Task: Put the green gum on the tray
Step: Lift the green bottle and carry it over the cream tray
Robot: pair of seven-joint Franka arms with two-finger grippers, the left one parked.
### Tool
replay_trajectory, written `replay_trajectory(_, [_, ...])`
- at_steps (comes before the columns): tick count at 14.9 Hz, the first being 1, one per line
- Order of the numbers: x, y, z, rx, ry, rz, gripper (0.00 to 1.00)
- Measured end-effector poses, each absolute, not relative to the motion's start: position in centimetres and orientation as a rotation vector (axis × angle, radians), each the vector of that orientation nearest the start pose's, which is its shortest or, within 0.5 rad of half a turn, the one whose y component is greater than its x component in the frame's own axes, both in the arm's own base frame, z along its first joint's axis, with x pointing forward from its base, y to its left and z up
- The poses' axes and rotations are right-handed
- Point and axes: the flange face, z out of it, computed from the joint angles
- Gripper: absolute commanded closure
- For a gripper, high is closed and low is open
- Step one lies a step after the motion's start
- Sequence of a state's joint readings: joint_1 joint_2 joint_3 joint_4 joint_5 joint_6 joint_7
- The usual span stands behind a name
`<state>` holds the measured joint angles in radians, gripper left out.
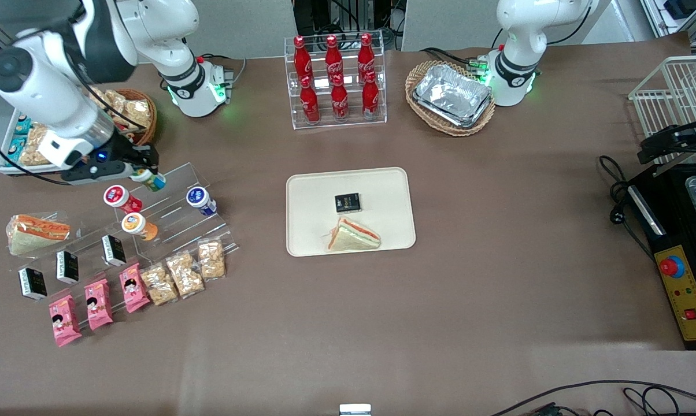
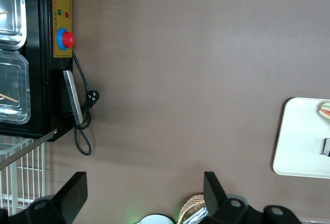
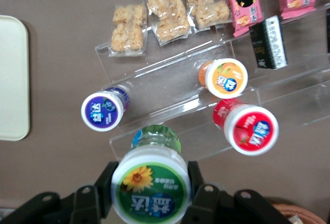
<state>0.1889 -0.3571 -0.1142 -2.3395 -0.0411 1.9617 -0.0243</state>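
Observation:
The green gum [image 1: 150, 179] [image 3: 151, 184], a small bottle with a green-rimmed white lid, is held in my right gripper [image 1: 144, 174] [image 3: 151, 185], which is shut on its lid. It hangs just above the top step of the clear acrylic stand [image 1: 169, 202], toward the working arm's end of the table. The cream-beige tray [image 1: 307, 231] lies at the table's middle; its edge also shows in the right wrist view [image 3: 13, 79]. A black packet [image 1: 347, 202] and a sandwich [image 1: 352, 235] lie on it.
On the stand are a red-lidded bottle [image 1: 118, 197], an orange-lidded bottle [image 1: 135, 224] and a blue-lidded bottle [image 1: 199, 199]. Black boxes, pink packets and snack bags [image 1: 183, 273] lie nearer the camera. A cola rack [image 1: 335, 81] and a foil-tray basket [image 1: 451, 97] stand farther away.

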Motion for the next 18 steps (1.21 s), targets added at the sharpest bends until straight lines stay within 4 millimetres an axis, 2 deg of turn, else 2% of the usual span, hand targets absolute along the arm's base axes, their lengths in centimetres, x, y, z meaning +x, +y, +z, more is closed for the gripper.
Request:
replay_trajectory(5, [44.8,2.8,54.2,-3.119,-0.177,0.078,0.61])
replay_trajectory(7, [45.5,3.4,56.4,-3.083,-0.168,0.092,0.61])
replay_trajectory(9, [46.3,4.9,57.7,-3.069,-0.149,0.108,0.61])
replay_trajectory(12, [47.1,8.9,57.4,-3.07,-0.07,0.144,0.61])
replay_trajectory(18, [46.5,21.6,53.4,-3.084,0.078,0.193,0.61])
